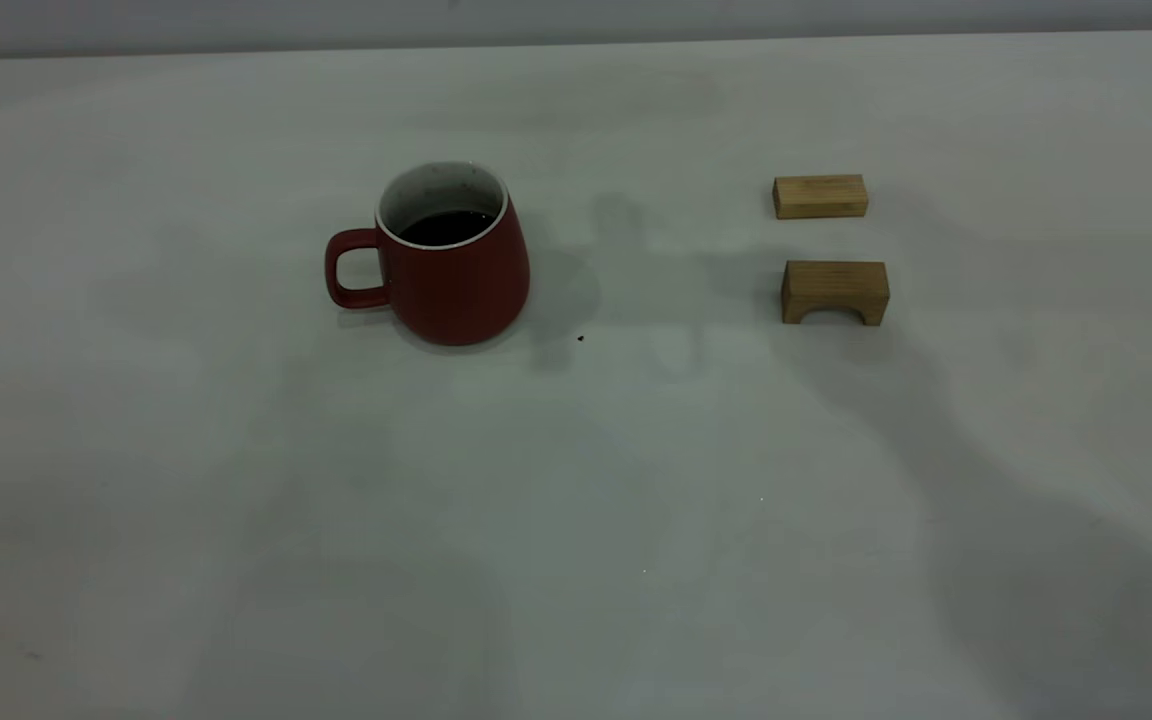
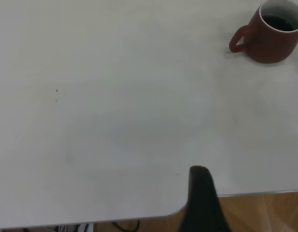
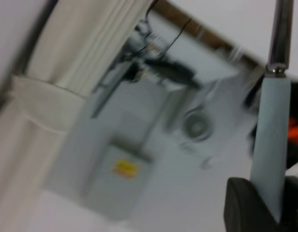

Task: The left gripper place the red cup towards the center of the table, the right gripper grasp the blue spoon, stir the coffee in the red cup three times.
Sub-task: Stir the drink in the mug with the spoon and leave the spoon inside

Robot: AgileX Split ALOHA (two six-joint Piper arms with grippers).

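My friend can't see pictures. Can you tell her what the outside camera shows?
A red cup holding dark coffee stands on a pale table, handle pointing left. Two wooden blocks lie to its right. No robot arm shows.

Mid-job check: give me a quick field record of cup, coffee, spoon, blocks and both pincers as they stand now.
cup: red cup upright on the table, handle toward the left arm's side
coffee: dark coffee inside, well below the rim
spoon: blue spoon held in the right pincer, off the table
blocks: two wooden blocks, apart from the cup
left pincer: one finger visible near the table edge, away from the cup
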